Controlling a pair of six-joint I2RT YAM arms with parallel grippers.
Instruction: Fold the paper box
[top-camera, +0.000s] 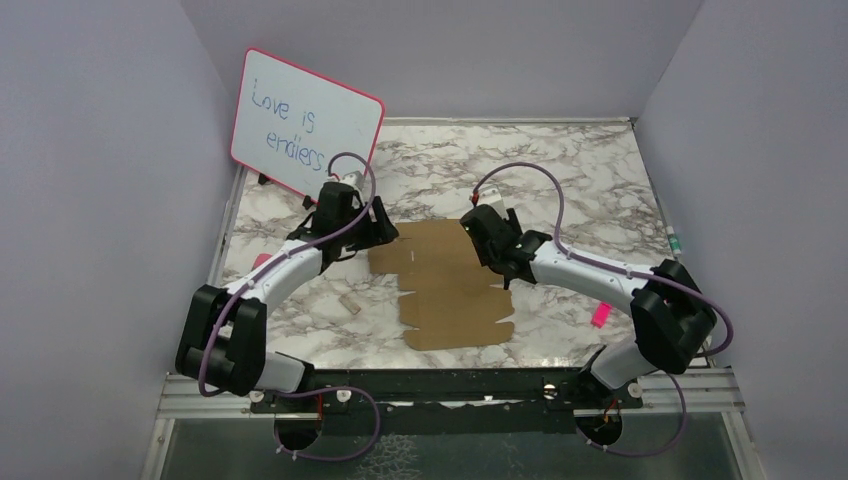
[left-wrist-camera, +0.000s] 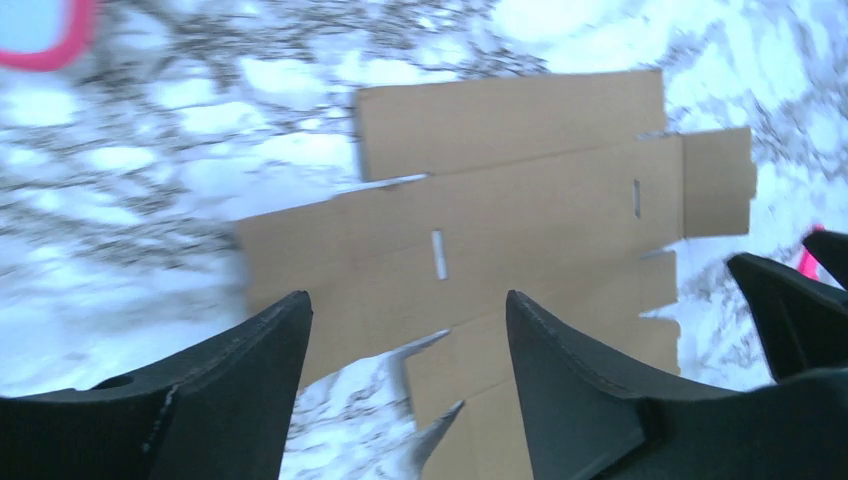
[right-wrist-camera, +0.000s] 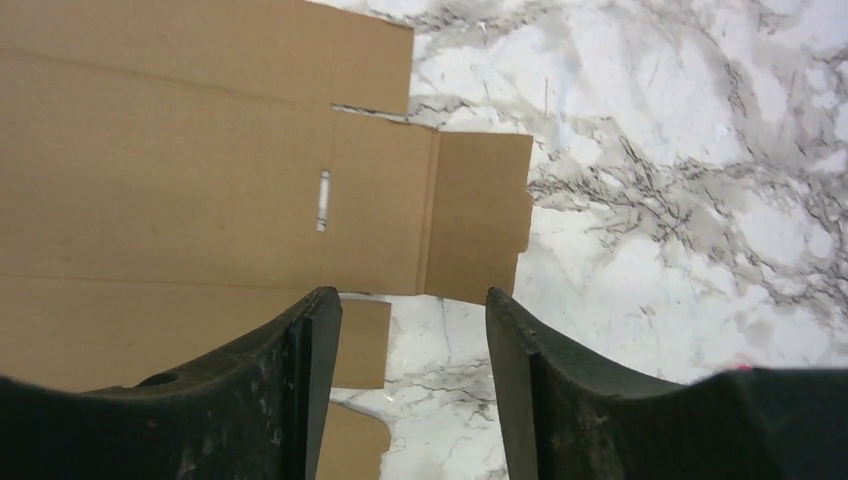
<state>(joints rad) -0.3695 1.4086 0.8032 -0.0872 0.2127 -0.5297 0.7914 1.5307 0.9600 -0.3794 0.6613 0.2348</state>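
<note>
Overhead, both wrists: same paper box (top-camera: 445, 300)

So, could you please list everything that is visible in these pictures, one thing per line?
paper box: one, plain brown, a flat unfolded sheet in the middle of the table
whiteboard: one, white with a pink frame, propped at the far left, blue writing on it
small pink object: at least one, bright pink, on the table near the right arm; too small to identify
table: one, white-and-grey marble pattern
walls: three, pale purple-grey, around the table
left arm, right arm: two, white and black, purple cables
left hand: one, black, open, empty, above the sheet
right hand: one, black, open, empty, above the sheet's right edge
</note>
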